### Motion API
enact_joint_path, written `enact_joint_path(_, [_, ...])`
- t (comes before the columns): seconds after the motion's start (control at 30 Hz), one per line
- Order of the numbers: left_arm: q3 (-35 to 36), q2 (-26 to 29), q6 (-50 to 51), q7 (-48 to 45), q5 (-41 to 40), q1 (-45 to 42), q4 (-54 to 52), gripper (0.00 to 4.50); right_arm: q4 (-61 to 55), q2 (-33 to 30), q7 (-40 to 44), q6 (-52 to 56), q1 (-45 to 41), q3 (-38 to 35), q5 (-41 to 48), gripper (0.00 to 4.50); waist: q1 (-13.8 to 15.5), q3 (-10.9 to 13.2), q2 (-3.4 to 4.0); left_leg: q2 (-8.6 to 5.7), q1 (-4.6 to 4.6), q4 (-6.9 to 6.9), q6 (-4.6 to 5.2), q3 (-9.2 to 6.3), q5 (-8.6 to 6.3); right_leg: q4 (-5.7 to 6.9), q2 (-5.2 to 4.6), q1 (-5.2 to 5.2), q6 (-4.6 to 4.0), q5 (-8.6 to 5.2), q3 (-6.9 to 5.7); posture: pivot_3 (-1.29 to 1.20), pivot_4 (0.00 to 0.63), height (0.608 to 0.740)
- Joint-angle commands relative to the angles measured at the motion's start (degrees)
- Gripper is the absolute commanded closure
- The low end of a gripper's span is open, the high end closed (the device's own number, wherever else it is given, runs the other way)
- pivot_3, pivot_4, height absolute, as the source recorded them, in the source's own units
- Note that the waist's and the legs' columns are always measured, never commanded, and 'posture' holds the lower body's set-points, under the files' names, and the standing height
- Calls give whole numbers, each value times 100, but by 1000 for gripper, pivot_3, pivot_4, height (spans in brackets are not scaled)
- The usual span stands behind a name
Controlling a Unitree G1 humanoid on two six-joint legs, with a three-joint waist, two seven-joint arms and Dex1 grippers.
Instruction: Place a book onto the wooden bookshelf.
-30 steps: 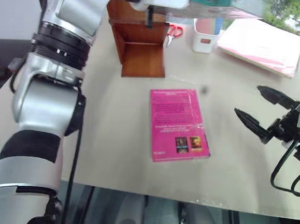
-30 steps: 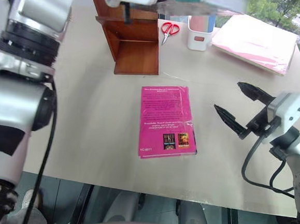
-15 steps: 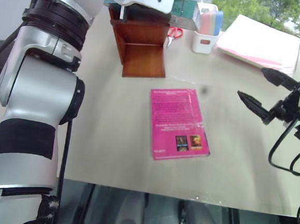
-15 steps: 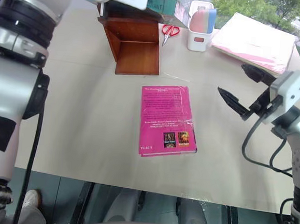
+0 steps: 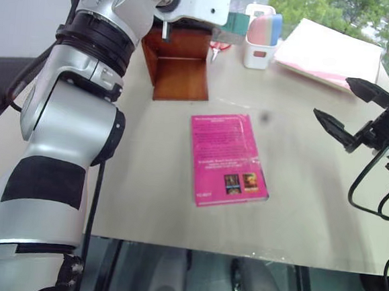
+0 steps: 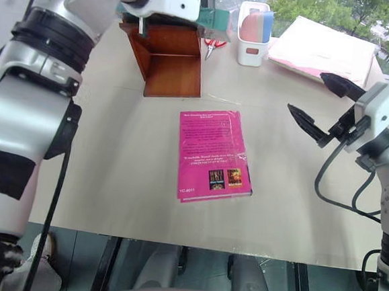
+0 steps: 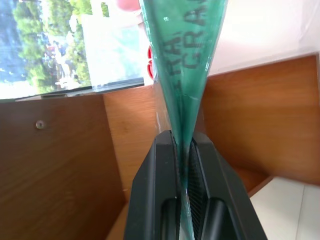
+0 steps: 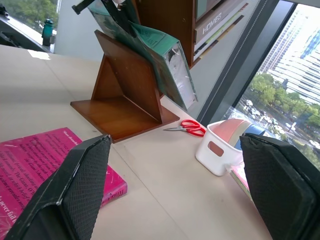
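This looks like an office high up in a city building. The beige worktop (image 6: pixel 111 179) carries desk things: a white pen holder (image 6: pixel 251 47) and red scissors (image 6: pixel 212 46) near the far edge, a stack of pink folders (image 6: pixel 316 50) at the far right corner, a magenta-pink book (image 6: pixel 211 153) in the middle, and a small wooden bookshelf (image 6: pixel 167 59) toward the far left. Just behind the far edge stands a large window (image 8: pixel 280 60); through it tall towers and green trees far below are visible, with a street and small cars
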Motion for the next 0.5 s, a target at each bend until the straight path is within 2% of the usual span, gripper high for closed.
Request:
enact_joint_path(0.03, [188,102,181,-131,-68,-55,-311,3639,-70,-47,16,-178,-125,-93,2,246,1,1,0,0,-1,-1,0,0,0,-1,0,-1,1,0,0,0,150,740])
enact_joint_path(0.07, [192,107,240,-106,-59,-24,-339,3350,-7,-36,45,-217,-150,-66,-16,246,1,1,0,0,-2,-2,0,0,0,-3,0,-2,1,0,0,0,150,740])
enact_joint_path(0.3, [317,154,419,338,-49,94,-453,53,105,-10,108,-278,-183,-5,13,246,4,3,-1,0,-9,-5,1,1,0,-9,0,-7,2,-1,1,0,150,740])
enact_joint_path(0.47, [1064,459,118,333,-839,644,-1536,53,40,-49,114,-164,-146,13,84,246,4,4,0,1,-15,-8,-20,3,12,-14,-2,-14,1,-1,3,0,150,740])
enact_joint_path(0.5, [1401,401,303,203,-1294,872,-2011,53,12,-69,131,-112,-127,20,111,246,9,4,1,1,-15,-8,-22,3,13,-16,-2,-13,1,-1,2,0,150,740])
